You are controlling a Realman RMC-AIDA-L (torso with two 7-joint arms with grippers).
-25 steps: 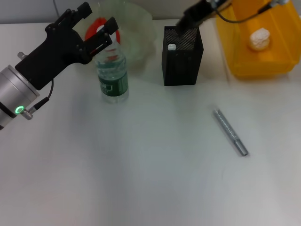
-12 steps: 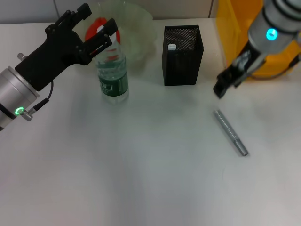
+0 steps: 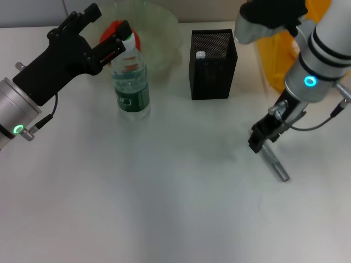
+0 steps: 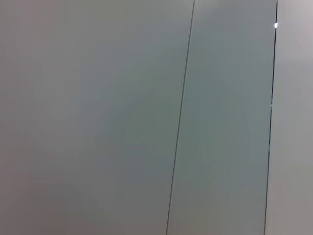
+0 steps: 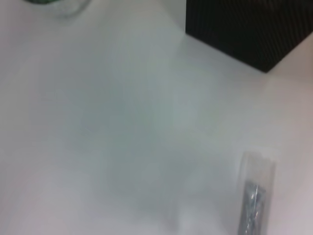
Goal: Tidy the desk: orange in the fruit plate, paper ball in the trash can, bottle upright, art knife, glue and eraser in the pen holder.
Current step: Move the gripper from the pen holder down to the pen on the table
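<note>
- Glue (image 3: 276, 163) lies on the desk (image 3: 164, 208) toward its right edge, right gripper (image 3: 259, 141) over its upper end; jaw state unclear.
- Left gripper (image 3: 104, 30) spreads wide beside the upright bottle (image 3: 130, 76).
- Pen holder (image 3: 213, 66) stands between.

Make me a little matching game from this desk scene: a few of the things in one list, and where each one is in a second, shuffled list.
Things:
1. bottle
2. glue
3. orange
4. pen holder

Places or states:
A. lying flat on the desk, right under the right gripper
B. standing upright, its cap beside the left gripper
C. inside the fruit plate
D. standing between the fruit plate and the trash can

Pairs: 1-B, 2-A, 3-C, 4-D
</note>
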